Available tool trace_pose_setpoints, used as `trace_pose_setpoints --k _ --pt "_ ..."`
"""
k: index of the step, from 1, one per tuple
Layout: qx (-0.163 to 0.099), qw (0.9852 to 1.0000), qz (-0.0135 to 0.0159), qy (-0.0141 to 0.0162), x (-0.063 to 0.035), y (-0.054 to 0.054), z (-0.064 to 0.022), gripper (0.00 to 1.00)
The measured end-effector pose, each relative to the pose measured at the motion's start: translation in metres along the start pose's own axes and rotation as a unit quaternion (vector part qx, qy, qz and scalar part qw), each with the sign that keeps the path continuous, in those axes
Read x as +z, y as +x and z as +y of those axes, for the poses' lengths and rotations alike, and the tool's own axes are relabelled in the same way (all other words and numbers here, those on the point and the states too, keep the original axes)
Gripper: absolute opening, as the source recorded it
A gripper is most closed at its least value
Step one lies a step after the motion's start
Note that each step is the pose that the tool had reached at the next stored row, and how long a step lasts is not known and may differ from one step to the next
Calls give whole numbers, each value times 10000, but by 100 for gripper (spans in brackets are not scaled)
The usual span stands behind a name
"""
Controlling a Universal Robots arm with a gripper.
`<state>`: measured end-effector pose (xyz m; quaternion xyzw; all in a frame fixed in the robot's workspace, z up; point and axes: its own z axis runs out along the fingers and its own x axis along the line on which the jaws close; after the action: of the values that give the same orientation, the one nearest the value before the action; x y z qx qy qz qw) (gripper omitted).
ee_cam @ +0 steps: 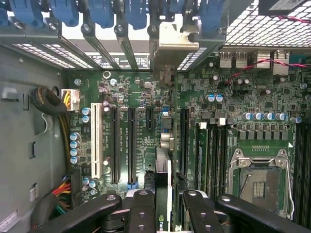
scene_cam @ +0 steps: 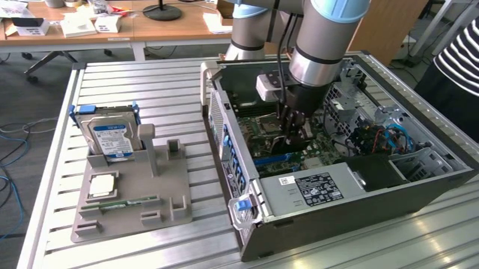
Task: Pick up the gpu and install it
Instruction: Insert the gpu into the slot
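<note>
While clamped edge-on in gripper, gpu stands over motherboard.

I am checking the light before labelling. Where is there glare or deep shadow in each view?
Exterior view: glare on the table at the exterior view's lower right; the case interior lies in shade under the arm. Wrist view: the vents are blown out white by backlight, the motherboard is evenly lit, the gripper holding the gpu is dark.
</note>
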<state>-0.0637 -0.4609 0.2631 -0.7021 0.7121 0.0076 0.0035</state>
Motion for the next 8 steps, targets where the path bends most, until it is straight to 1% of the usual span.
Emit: trace_pose_setpoints --k 8 --pt "2 10000 0 0 0 1 18 27"
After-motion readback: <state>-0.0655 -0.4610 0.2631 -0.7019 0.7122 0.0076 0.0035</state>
